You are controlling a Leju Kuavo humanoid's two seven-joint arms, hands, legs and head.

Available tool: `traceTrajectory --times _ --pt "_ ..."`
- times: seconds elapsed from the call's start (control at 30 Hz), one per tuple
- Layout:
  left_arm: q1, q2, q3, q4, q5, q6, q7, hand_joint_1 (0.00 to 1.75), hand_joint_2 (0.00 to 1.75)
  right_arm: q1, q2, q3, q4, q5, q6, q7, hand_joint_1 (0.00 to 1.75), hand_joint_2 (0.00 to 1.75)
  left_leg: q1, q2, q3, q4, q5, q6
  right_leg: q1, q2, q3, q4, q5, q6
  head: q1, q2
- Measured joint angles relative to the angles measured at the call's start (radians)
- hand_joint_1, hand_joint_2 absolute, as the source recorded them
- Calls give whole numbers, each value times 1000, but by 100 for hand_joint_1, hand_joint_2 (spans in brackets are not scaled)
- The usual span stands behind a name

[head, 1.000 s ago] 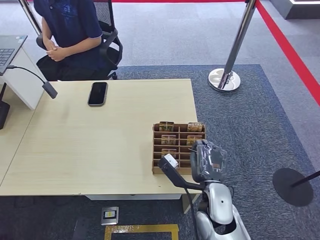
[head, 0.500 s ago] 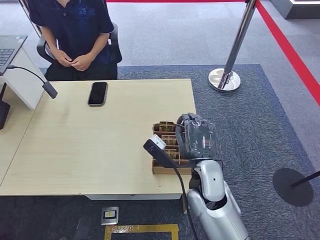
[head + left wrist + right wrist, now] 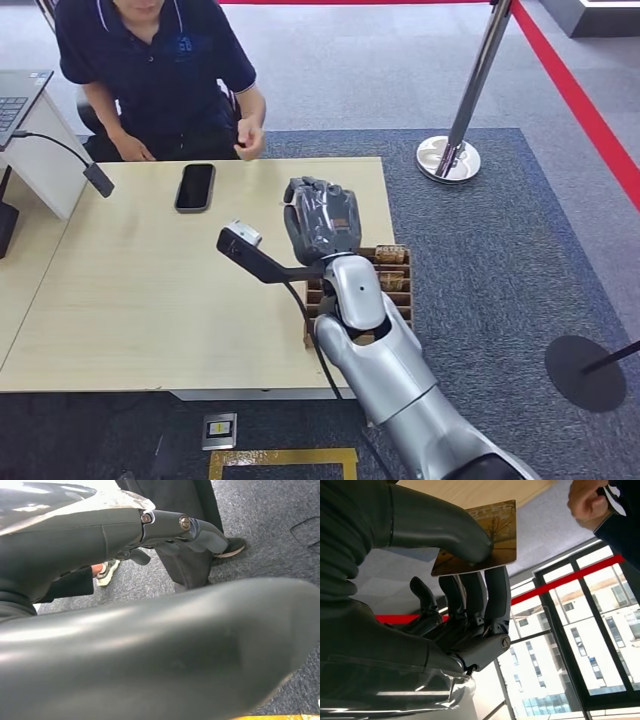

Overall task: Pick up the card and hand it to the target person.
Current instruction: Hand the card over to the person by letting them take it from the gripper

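The right hand (image 3: pixel 323 218) has come up off the card rack (image 3: pixel 395 283) and now reaches out over the table (image 3: pixel 151 290) towards the person (image 3: pixel 162 75). A second ago it hung low at the rack's near right corner; half a second ago it was over the rack itself. Now it is only just beyond the rack's far edge, with the silver arm stretched out behind it and covering the rack's left half.

From the wrist, the card (image 3: pixel 486 540) is pinched between the thick thumb on one face and the dark fingers (image 3: pixel 497 595) on the other, held flat with most of its brown printed face sticking out beyond them.

The person has shifted too: earlier sitting back on the far left with hands together, now leaning in at the far edge of the table, one hand (image 3: pixel 249 140) raised towards the robot's hand. That hand and the card are near each other but not touching.

The phone (image 3: pixel 195 187) lies where it lay before, on the far side of the table.

The left hand (image 3: pixel 158 530) hangs above the carpet; whether its fingers are spread or curled I cannot tell.
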Motion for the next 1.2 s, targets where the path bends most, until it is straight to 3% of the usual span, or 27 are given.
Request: traceTrajectory --times 0.53,0.6,0.67,0.73,0.87,1.2 --pt "0 1 1 0 26 9 0 0 0 -103 36 68 176 -103 -11 11 134 175 0 0 0 0 0 0 0 0 0 0 0 0 0 0" --pt "0 1 1 0 26 10 0 0 0 -109 36 81 187 -111 -14 15 100 175 0 0 0 0 0 0 0 0 0 0 0 0 0 0" --pt "0 1 1 0 27 11 0 0 0 -114 37 95 198 -116 -14 22 35 175 0 0 0 0 0 0 0 0 0 0 0 0 0 0" --pt "-1 1 1 0 29 12 0 0 0 -117 37 116 211 -124 -11 35 1 175 0 0 0 0 0 0 0 0 0 0 0 0 0 0" --pt "0 1 1 0 34 13 0 0 0 -124 37 167 243 -152 5 55 0 0 0 0 0 0 0 0 0 0 0 0 0 0 0 0" --pt "0 1 1 0 35 12 0 0 0 -124 37 228 289 -162 -32 86 0 0 0 0 0 0 0 0 0 0 0 0 0 0 0 0"
